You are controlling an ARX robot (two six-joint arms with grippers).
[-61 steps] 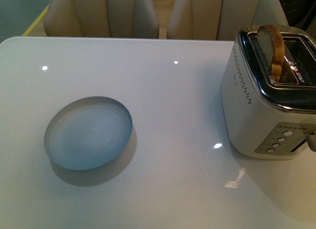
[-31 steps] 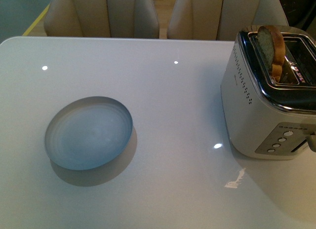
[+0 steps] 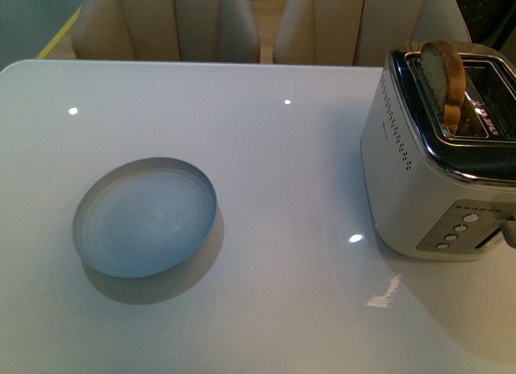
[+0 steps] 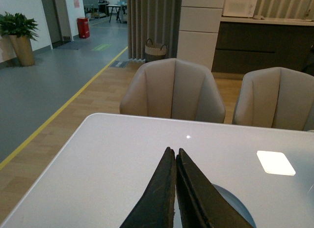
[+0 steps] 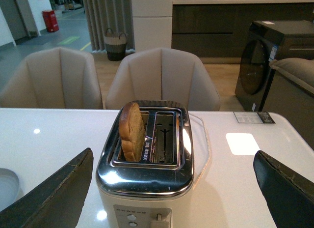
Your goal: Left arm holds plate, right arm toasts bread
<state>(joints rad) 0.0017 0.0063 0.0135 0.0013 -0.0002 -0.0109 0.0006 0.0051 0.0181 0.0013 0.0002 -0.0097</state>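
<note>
The pale blue-grey plate [image 3: 145,217] lies on the white table [image 3: 282,148] at the left; neither arm shows in the front view. The bread [image 3: 445,88] stands upright in a slot of the silver toaster [image 3: 439,160] at the right, its top sticking out. In the left wrist view my left gripper [image 4: 172,152] is shut and empty, its dark fingers pressed together above the table, with the plate's rim [image 4: 238,203] just behind them. In the right wrist view my right gripper [image 5: 171,161] is open wide, its fingers either side of the toaster [image 5: 147,174], with the bread [image 5: 131,132] in the slot ahead.
Two beige chairs [image 3: 169,23] stand behind the table's far edge. The toaster's lever [image 5: 158,219] and buttons face me. A small card [image 5: 254,117] lies on the table behind the toaster. The table's left edge [image 4: 59,159] drops to a wooden floor.
</note>
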